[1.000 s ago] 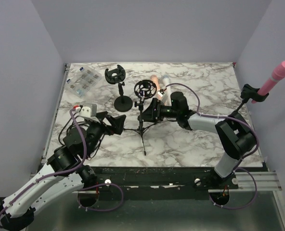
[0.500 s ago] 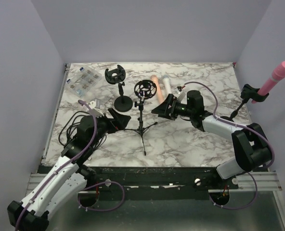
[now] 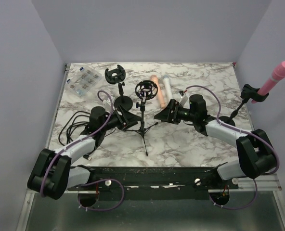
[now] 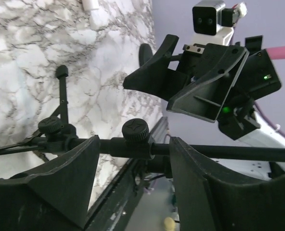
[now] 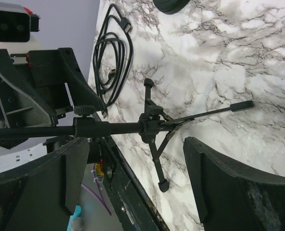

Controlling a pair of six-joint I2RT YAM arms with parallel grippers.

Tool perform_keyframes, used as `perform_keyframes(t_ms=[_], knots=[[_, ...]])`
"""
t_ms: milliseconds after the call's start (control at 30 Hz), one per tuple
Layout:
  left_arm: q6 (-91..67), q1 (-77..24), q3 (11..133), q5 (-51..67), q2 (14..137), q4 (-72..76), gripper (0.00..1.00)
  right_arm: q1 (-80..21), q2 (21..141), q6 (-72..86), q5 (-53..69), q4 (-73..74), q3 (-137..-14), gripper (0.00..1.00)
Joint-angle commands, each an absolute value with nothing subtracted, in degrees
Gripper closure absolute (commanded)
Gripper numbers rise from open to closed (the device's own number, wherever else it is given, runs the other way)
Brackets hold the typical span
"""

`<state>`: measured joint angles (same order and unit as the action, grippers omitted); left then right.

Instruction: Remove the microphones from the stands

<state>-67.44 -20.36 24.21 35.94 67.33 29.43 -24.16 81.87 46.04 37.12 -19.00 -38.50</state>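
A pink microphone (image 3: 276,77) sits tilted in a black clip stand (image 3: 249,93) at the table's right edge, far from both grippers. A black tripod stand (image 3: 142,120) with an empty ring mount (image 3: 146,89) stands mid-table. My left gripper (image 3: 128,117) is open just left of its pole; in the left wrist view (image 4: 134,159) the pole (image 4: 219,152) runs across just beyond the fingertips. My right gripper (image 3: 164,113) is open and empty, right of the tripod and facing it; in the right wrist view (image 5: 136,144) the pole (image 5: 118,128) lies further off.
A peach microphone (image 3: 155,89) and a white one (image 3: 165,85) lie behind the tripod. A round-base stand (image 3: 123,102) with an empty ring mount (image 3: 114,74) stands at the back left, beside a clear box (image 3: 83,81). A black cable coil (image 3: 72,127) lies at the left.
My left arm has stretched right, bringing its open gripper up to the tripod pole. My right gripper has drawn back to the right, away from the tripod.
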Motion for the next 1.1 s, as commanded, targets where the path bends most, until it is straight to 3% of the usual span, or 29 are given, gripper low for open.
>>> perform_keyframes(t_ms=[0, 300, 600, 833, 1067], knots=[[-73.2, -20.1, 22.8, 42.8, 71.8, 45.4, 0.45, -24.2, 81.9, 44.6, 39.0, -18.9, -36.9, 0.13], [-70.3, -20.4, 25.5, 40.7, 74.4, 38.4, 0.48, -24.6, 81.2, 42.4, 39.9, -23.2, -33.7, 0.13], [-68.2, -22.4, 29.4, 36.5, 73.4, 25.0, 0.63, -34.8, 76.1, 32.6, 22.0, -27.2, -27.8, 0.14], [-63.6, -22.6, 34.8, 30.1, 71.6, 3.9, 0.99, -39.7, 72.9, 29.2, 15.5, -27.7, -26.7, 0.16], [-60.0, -23.7, 48.4, 16.3, 74.5, -28.3, 1.0, -42.7, 70.2, 26.3, 9.6, -26.3, -25.6, 0.17]])
